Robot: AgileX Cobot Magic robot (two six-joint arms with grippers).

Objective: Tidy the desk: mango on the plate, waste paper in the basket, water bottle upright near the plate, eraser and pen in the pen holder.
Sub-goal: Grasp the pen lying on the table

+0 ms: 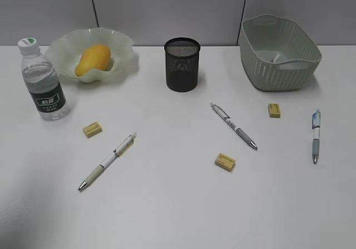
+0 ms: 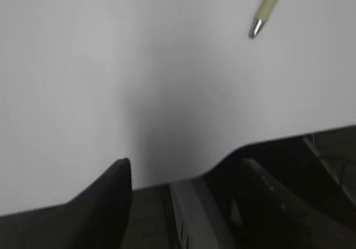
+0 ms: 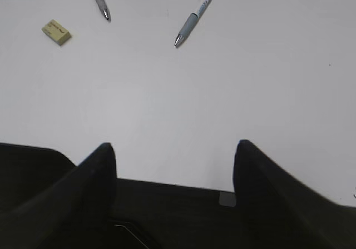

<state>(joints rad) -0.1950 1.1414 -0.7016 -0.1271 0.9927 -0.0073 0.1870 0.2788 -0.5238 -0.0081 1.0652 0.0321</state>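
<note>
While neither arm shows in the exterior view, the large plain white desk point(image 1: 178, 204) carries everything else. At the upper left of the frame the smooth yellow-orange mango point(image 1: 92, 59) lies in the pale green translucent plate with the ruffled rim point(image 1: 125, 48), and the clear plastic water bottle with white cap and dark green label point(image 1: 44, 82) stands upright just left of it. The black wire-mesh pen holder point(image 1: 182, 64) stands at top centre; the pale green woven-look plastic basket point(image 1: 280, 65) sits at upper right (something small and pale lies inside, too unclear to name).

Three small yellow erasers lie loose: left point(image 1: 92, 129), centre point(image 1: 225, 162) and right point(image 1: 273, 110). Three pens lie flat: a white-and-beige one at lower left point(image 1: 107, 161), a grey-and-white one in the middle point(image 1: 233, 126), a blue-grey one at far right point(image 1: 316, 135).

The left gripper point(image 2: 183, 177) hangs over bare desk with its jaws apart, holding nothing, the beige pen's tip at upper right. The right gripper point(image 3: 175, 154) likewise stands spread and empty above the tabletop.
</note>
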